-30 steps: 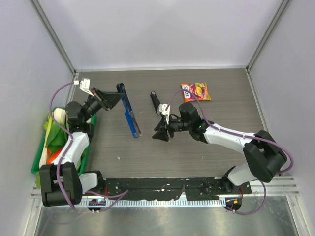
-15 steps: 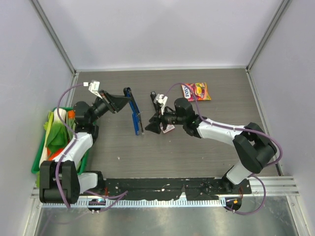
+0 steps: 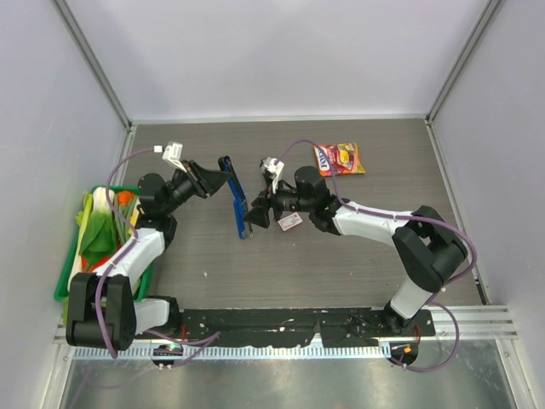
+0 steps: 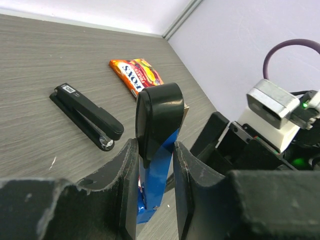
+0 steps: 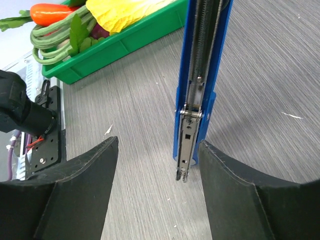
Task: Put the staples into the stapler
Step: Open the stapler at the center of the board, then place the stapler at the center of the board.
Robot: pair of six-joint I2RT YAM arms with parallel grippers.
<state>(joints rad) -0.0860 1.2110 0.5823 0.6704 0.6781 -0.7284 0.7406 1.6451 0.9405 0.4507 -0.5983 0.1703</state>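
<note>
Both claws have come closer to each other since a second ago. The left claw [image 3: 223, 181] carried the blue stapler [image 3: 239, 207] toward the middle of the surface [image 3: 358, 247], and the right claw [image 5: 157, 147] moved left to meet it and opened its jaws more. A small white-and-red box [image 3: 289, 221], which was not visible a second ago, now lies on the surface just beside the right claw.

The left claw is narrow and holds the blue stapler. Its two fingers [image 4: 127, 185] press the blue body from both sides, and the black top arm rises above them. The stapler stands nearly upright and is opened. In the right wrist view its metal rail with a spring faces the camera. I cannot tell if its lower end touches the surface.

The right claw is wide and holds nothing. The blue stapler stands between its fingers, closer to the one on the right of that view, and seems to touch neither.

The black stapler [image 4: 87, 122] lies flat and closed on the surface behind the blue one, near the snack bag [image 4: 136, 74], and no claw touches it. I cannot make out any staple strips. The green tray [image 5: 115, 50] with vegetables is at the left edge.
</note>
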